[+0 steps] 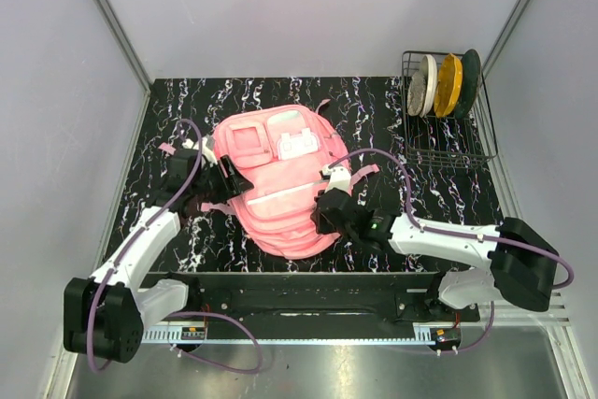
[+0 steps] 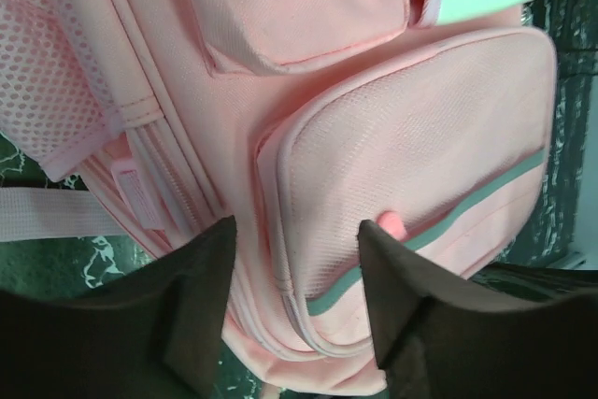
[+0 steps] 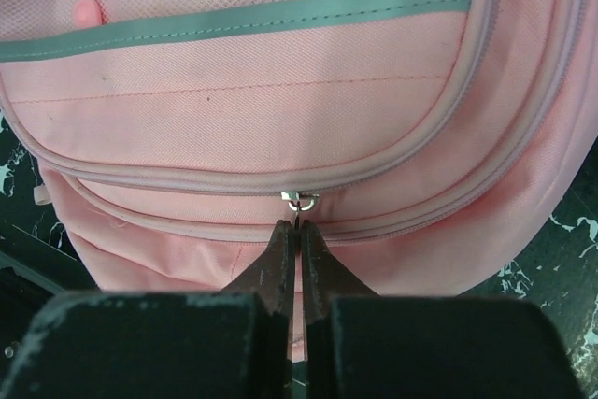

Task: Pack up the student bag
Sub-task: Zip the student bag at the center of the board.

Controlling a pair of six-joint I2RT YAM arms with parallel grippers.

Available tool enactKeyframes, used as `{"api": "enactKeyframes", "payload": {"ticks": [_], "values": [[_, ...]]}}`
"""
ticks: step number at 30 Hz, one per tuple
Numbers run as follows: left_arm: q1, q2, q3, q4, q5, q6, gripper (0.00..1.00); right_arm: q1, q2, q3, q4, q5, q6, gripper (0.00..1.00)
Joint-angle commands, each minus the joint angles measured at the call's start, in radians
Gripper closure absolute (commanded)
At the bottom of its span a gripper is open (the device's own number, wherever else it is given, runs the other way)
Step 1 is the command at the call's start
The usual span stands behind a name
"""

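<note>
Right wrist: right tool [image 3: 299,228] nips zipper pull [image 3: 300,201] (student bag [image 3: 280,109]).

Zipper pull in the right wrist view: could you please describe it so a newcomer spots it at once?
Find the pink student bag, the largest thing on the marbled table. On the end nearest the arms, a zip curves below the mint stripe. The zipper pull is the only silver metal piece on it, at the right hand's shut tips.

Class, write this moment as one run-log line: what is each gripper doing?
left gripper: jaws open, at pink backpack | right gripper: jaws shut on zipper pull
</note>
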Motion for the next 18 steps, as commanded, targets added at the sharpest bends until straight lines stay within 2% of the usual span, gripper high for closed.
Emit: {"api": "enactKeyframes", "payload": {"ticks": [1, 4, 7, 11, 15, 18], "values": [[0.007, -0.068, 0.045, 0.023, 0.01, 0.012, 0.38, -0.006, 0.034, 0.036, 0.042, -0.043, -0.001, 1.0], [0.006, -0.117, 0.008, 0.005, -0.019, 0.003, 0.37, -0.006, 0.039, 0.036, 0.05, -0.053, -0.004, 1.0], [0.007, -0.163, -0.023, -0.029, -0.047, -0.006, 0.32, -0.004, 0.038, 0.036, 0.053, -0.062, -0.015, 1.0], [0.007, -0.246, -0.038, -0.081, -0.085, -0.019, 0.2, -0.008, 0.024, 0.031, 0.052, -0.062, -0.018, 1.0], [0.006, -0.292, -0.037, -0.126, -0.099, -0.019, 0.02, -0.014, 0.016, 0.03, 0.052, -0.06, -0.013, 1.0], [0.006, -0.311, -0.05, -0.13, -0.079, -0.028, 0.01, -0.015, 0.014, 0.028, 0.053, -0.06, -0.012, 1.0]]}}
